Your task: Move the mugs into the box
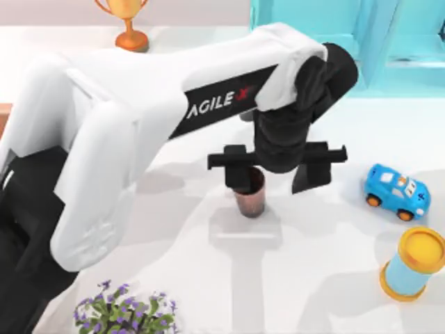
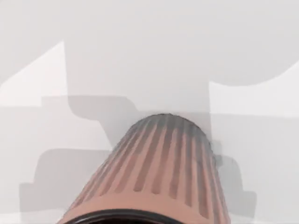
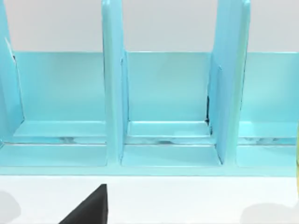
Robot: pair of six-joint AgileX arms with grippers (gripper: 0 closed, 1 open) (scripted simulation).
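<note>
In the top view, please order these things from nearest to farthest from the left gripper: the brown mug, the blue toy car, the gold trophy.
1. brown mug: at the left gripper, table middle.
2. blue toy car: at the right.
3. gold trophy: far edge, at the left.

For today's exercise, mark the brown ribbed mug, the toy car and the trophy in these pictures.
brown ribbed mug (image 2: 159,163): left wrist view, its ribbed side.
toy car (image 1: 396,191): top view, its blue roof.
trophy (image 1: 131,40): top view, its orange base.
</note>
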